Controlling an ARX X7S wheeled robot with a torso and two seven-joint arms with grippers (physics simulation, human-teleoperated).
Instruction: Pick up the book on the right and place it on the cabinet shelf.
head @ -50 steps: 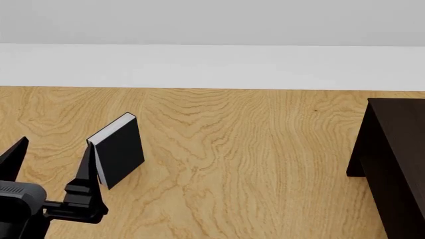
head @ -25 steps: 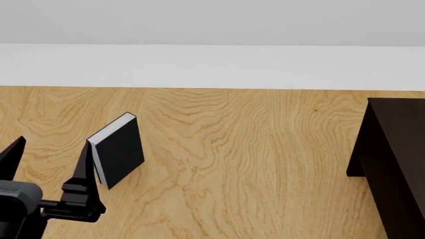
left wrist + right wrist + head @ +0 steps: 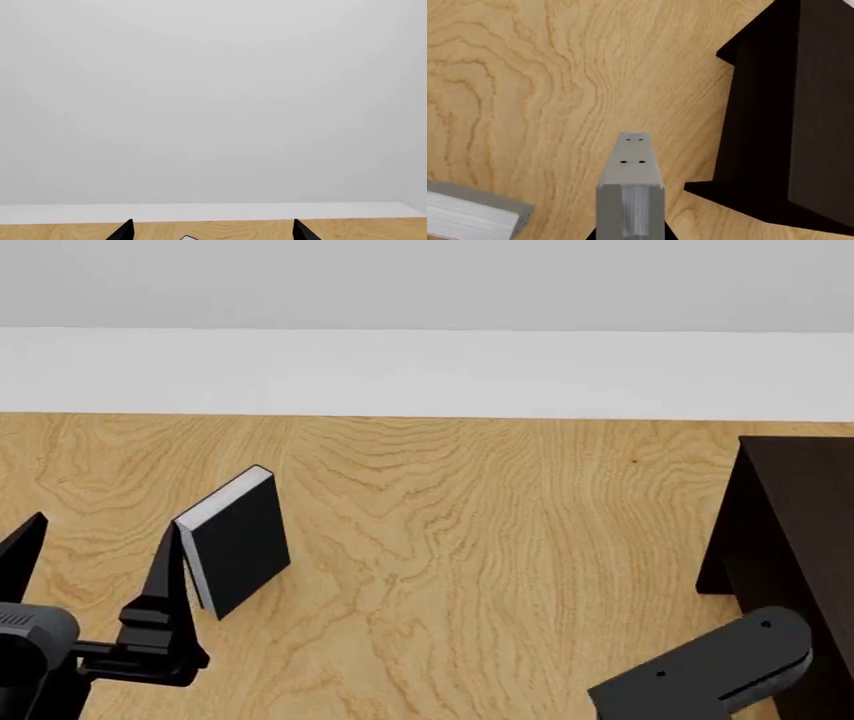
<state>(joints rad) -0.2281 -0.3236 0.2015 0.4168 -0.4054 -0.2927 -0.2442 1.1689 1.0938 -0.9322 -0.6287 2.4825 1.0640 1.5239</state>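
Grey book (image 3: 472, 210) is shown on the worktop (image 3: 467, 540) near the right tool (image 3: 630, 175), whose opening cannot be told. The left tool (image 3: 94, 565) is spread wide. With the cabinet (image 3: 801, 560) at 3 o'clock, a square grip across the covers is advised.

Cabinet (image 3: 798, 570) cut by frame edge

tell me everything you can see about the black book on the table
The black book has a plain, dark, matte cover and white page edges along its upper and left sides. It looks closed and rests on the wood-grain table, turned at an angle in the head view, toward the left. The left gripper is open, with one finger close beside the page edge; whether it touches cannot be told. Only a small white corner shows in the left wrist view.
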